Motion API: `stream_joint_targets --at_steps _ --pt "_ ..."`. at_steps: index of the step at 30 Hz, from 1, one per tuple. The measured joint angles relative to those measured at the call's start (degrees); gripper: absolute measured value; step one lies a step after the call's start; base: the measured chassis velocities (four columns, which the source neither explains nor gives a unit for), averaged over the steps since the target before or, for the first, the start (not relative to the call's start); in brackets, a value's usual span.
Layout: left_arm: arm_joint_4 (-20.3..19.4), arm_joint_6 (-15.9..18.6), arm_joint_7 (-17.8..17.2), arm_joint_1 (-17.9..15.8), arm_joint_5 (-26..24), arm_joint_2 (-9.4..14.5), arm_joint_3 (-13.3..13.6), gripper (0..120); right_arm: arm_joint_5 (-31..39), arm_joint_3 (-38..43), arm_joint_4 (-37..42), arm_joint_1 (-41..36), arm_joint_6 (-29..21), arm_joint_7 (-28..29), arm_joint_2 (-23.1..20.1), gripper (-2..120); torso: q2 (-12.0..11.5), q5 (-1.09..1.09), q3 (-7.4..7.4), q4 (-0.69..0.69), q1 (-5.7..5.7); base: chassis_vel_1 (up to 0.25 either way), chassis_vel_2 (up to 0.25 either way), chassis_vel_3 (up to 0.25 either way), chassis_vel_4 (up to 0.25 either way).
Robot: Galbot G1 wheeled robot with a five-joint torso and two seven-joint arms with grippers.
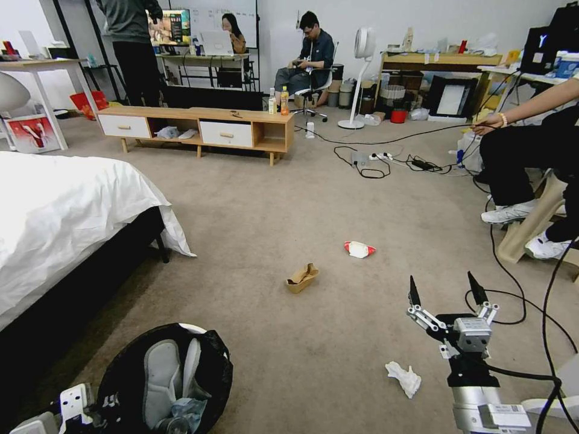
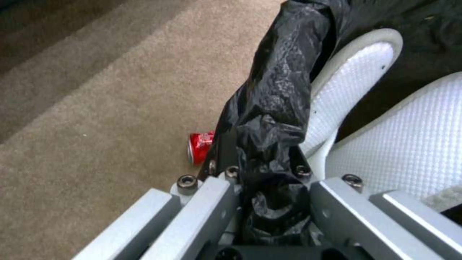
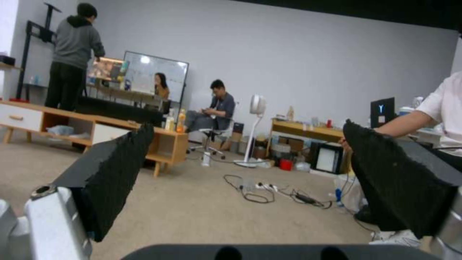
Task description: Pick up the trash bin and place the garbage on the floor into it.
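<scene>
The right gripper (image 1: pixel 445 288) stands at the lower right of the head view, its wrist rising from the bottom edge, black-tipped fingers (image 1: pixel 414 292) pointing up and spread wide. The left gripper (image 2: pixel 269 187) sits at the lower left corner, clamped on black plastic.

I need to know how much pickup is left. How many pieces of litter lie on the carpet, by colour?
White: 1, crumpled tissue
Tan: 1, folded cardboard
Red-and-white: 1, packet
Red: 1, crushed can beside the trash bin
Total: 4
</scene>
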Motion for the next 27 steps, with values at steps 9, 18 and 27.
stream_joint_targets --at_steps 9,18,27 --pt "-0.1 0.0 -0.5 -0.3 -0.6 0.1 0.0 1 0.3 0.4 -0.1 0.0 0.7 -0.8 0.1 100 0.0 -0.01 0.00 0.00 0.00 0.000 0.000 0.000 0.000" --pt "-0.7 -0.9 -2.9 -1.7 -3.8 0.5 -0.6 1 0.3 0.4 -0.1 -0.6 1.1 -1.4 0.0 100 0.0 -0.01 0.00 -0.01 0.00 0.000 0.000 0.000 0.000" --pt "-1.6 -0.5 -6.7 -3.3 -8.2 1.8 -2.1 1 0.3 0.4 -0.1 -0.6 1.1 -1.6 -0.4 100 0.0 0.00 0.00 0.00 0.00 0.000 0.000 0.000 0.000"
